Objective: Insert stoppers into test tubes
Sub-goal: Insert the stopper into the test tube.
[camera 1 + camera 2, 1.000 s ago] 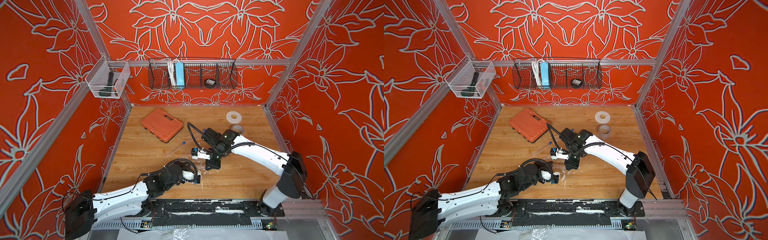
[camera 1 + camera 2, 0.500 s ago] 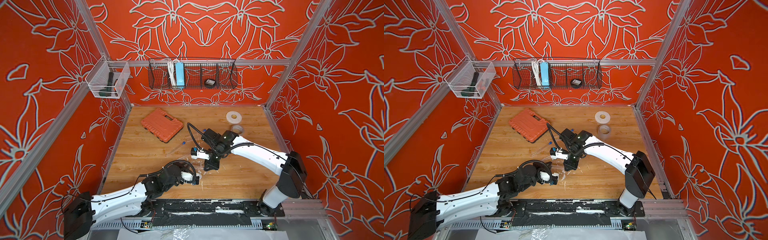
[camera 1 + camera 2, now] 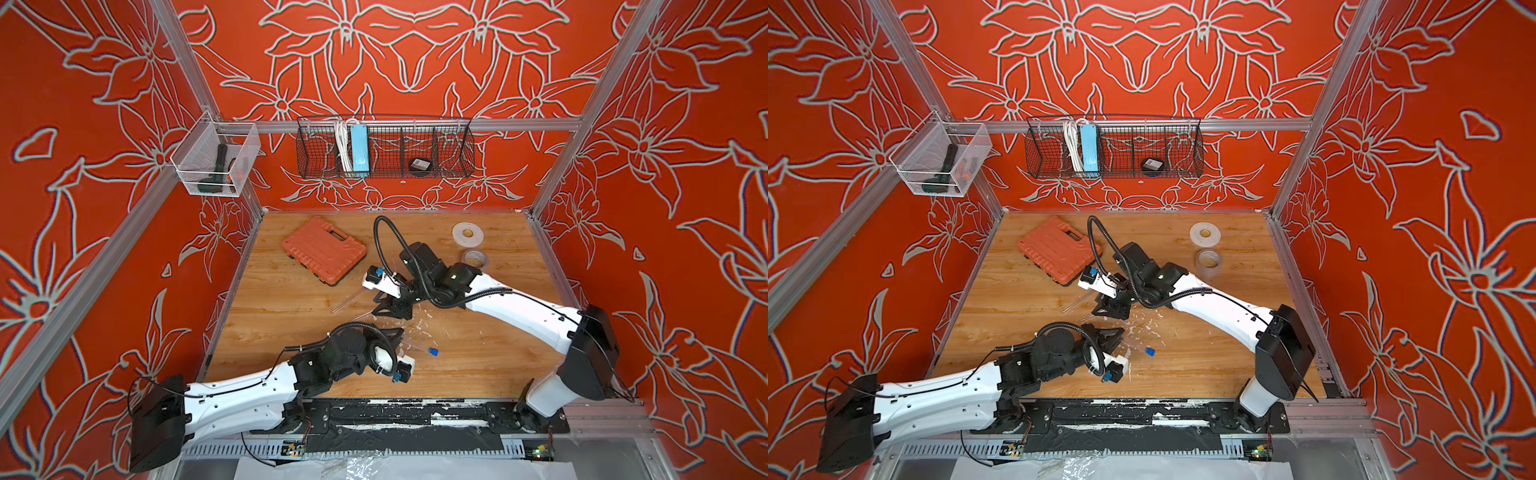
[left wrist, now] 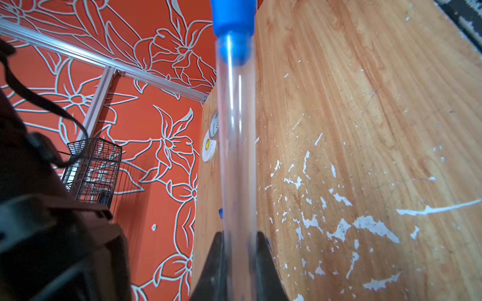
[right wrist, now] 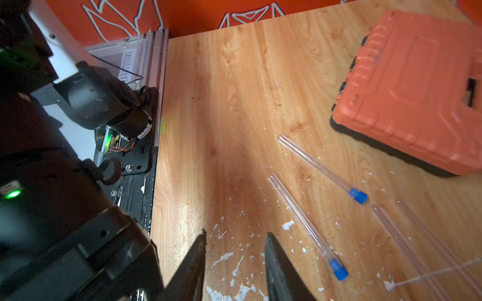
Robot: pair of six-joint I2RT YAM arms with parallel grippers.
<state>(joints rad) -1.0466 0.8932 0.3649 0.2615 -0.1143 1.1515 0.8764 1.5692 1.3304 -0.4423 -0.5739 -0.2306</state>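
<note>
My left gripper [image 4: 240,234] is shut on a clear test tube [image 4: 236,146] with a blue stopper [image 4: 232,31] seated in its far mouth; in both top views this stopper [image 3: 433,352] [image 3: 1149,352] hovers over the front middle of the table. My right gripper [image 5: 234,234] stands open over bare wood with nothing between its fingers, behind the left gripper [image 3: 400,332]. Two stoppered test tubes [image 5: 323,169] [image 5: 305,221] lie beside it, their blue stoppers [image 5: 358,195] [image 5: 338,269] in place. Two more clear tubes [image 5: 399,239] lie nearby with no blue cap in sight.
An orange tool case [image 3: 324,249] lies at the back left of the wooden table [image 3: 478,365]. Two tape rolls [image 3: 468,235] [image 3: 475,257] sit at the back right. A wire basket [image 3: 384,147] hangs on the back wall. White paint flecks mark the wood.
My right gripper has opened and drawn back and left, away from the tube's mouth. The blue stopper stays in the tube that my left gripper holds.
</note>
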